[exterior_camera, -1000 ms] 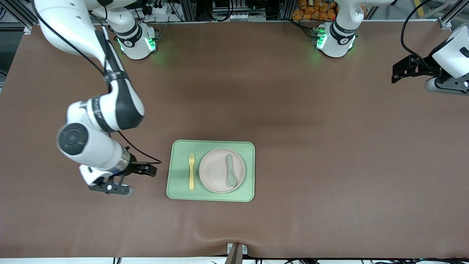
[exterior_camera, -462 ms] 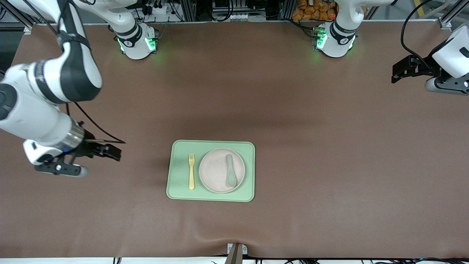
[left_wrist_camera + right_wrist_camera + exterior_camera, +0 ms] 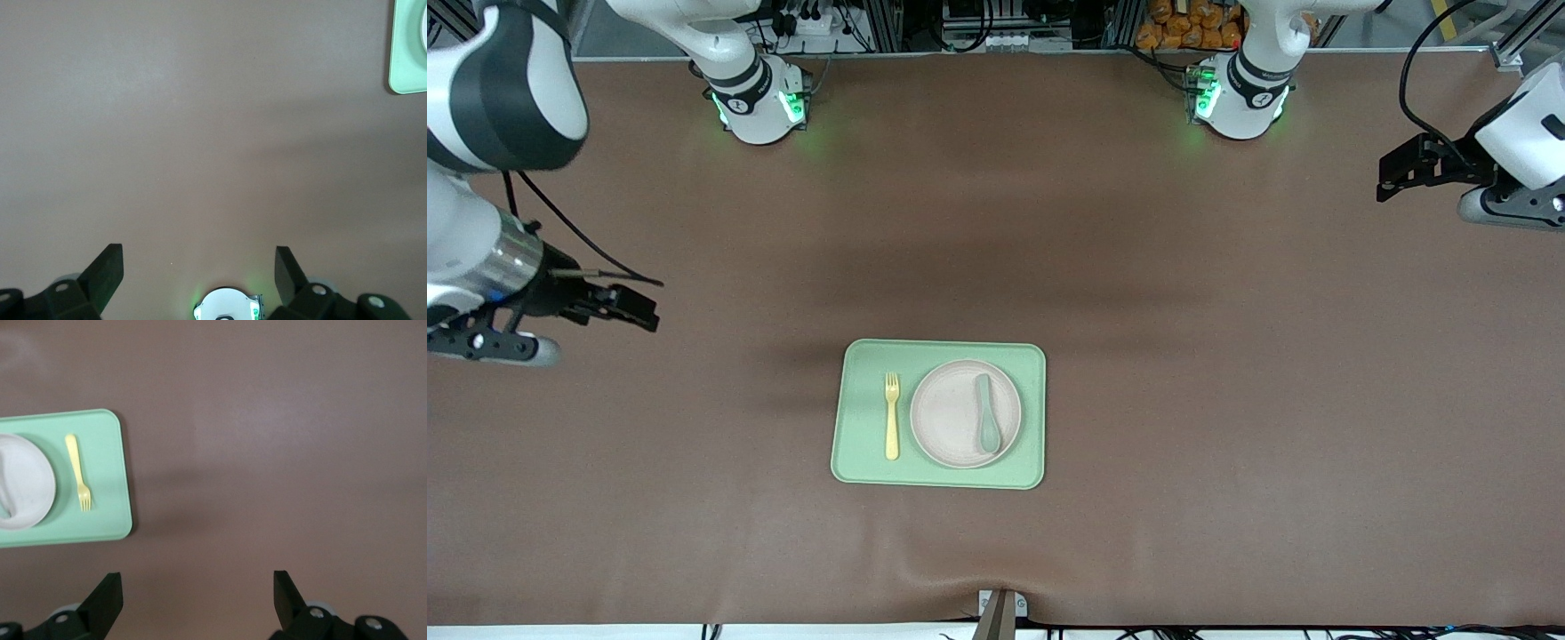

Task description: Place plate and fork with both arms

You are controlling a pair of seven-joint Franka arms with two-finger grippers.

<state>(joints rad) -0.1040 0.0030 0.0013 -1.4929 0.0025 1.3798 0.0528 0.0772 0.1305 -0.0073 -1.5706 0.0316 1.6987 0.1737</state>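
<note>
Front view shows the right gripper (image 3: 640,311) spread wide and empty, high over bare table, well apart from the tray (image 3: 854,444). On it the fork (image 3: 891,416) lies beside the plate (image 3: 965,413). The left gripper (image 3: 1392,178) waits, also spread empty. A careless sweep could nudge the tray, I judge.

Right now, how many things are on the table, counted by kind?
Trays: 1, the green tray.
Plates: 1, the plate on the tray.
Forks: 1, the fork on the tray beside the plate.
Spoons: 1, the spoon lying on the plate.
Total: 4
</note>
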